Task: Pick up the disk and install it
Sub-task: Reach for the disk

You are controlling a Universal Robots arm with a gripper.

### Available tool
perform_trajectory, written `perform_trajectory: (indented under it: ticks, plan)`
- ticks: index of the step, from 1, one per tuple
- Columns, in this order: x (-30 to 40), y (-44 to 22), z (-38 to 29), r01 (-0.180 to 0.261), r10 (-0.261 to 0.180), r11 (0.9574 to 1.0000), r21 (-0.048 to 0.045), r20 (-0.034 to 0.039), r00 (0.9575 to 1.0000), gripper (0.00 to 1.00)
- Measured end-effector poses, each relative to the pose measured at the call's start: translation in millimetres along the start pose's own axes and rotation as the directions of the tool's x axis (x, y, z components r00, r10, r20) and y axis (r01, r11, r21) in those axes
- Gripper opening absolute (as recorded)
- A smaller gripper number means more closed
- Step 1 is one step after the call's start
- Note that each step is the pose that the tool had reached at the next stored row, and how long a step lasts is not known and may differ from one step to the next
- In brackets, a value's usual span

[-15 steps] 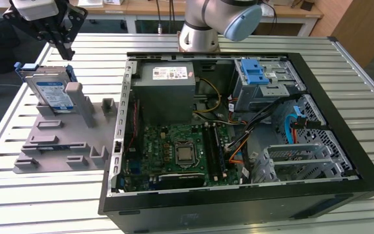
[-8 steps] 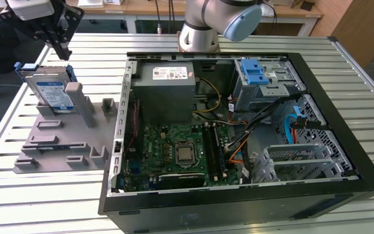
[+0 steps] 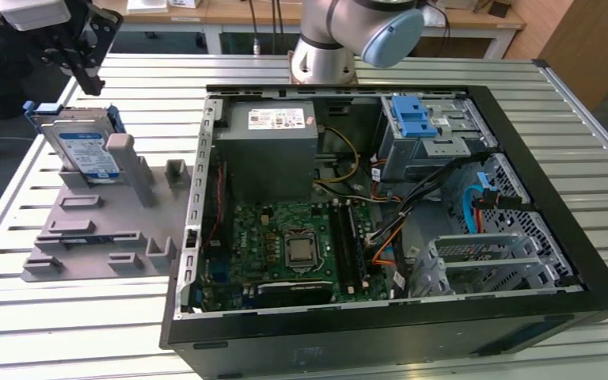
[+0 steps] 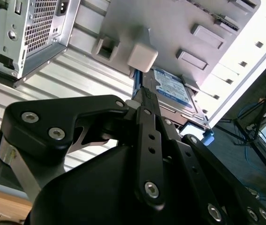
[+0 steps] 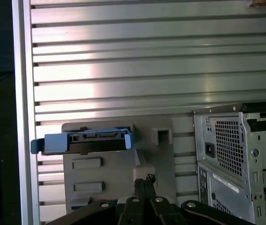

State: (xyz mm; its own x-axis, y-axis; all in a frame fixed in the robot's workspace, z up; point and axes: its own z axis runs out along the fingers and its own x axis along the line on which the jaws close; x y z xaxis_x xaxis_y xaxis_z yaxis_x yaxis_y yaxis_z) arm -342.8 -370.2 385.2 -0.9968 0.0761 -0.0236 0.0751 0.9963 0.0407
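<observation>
A: First, exterior view: what is listed?
B: Item one: case (image 3: 389,336), open, lying on the slatted table (image 3: 51,324). Item two: disk (image 3: 85,150), outside the case, on the exterior view's left of it, standing on edge in a grey holder (image 3: 93,229). Item three: gripper (image 3: 93,83), on that same side of the case, above the disk and clear of it.
A: Second wrist view?
B: Gripper (image 4: 145,93): fingers (image 4: 147,122) closed together, nothing between them. Disk (image 4: 172,91): just past the tips, untouched, label showing, seated in the holder (image 4: 179,28). Case (image 4: 29,28): rear panel, near the holder.
A: First wrist view?
B: Gripper (image 5: 144,180): tips together, empty. Disk (image 5: 83,140): edge-on, blue rails showing, apart from the tips. Holder (image 5: 114,168): just beside the case (image 5: 236,154), both on the table (image 5: 147,70).
</observation>
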Motion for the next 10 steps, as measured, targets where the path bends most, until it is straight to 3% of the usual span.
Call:
perform_trajectory:
  ticks: [6,10]
  plan:
    - [17.3,6.0,2.1,0.0,0.0,1.0,0.0022,-0.0022,1.0,0.11]
    - [28.0,16.0,5.5,0.0,0.0,0.9999,0.0102,-0.0056,1.0,0.11]
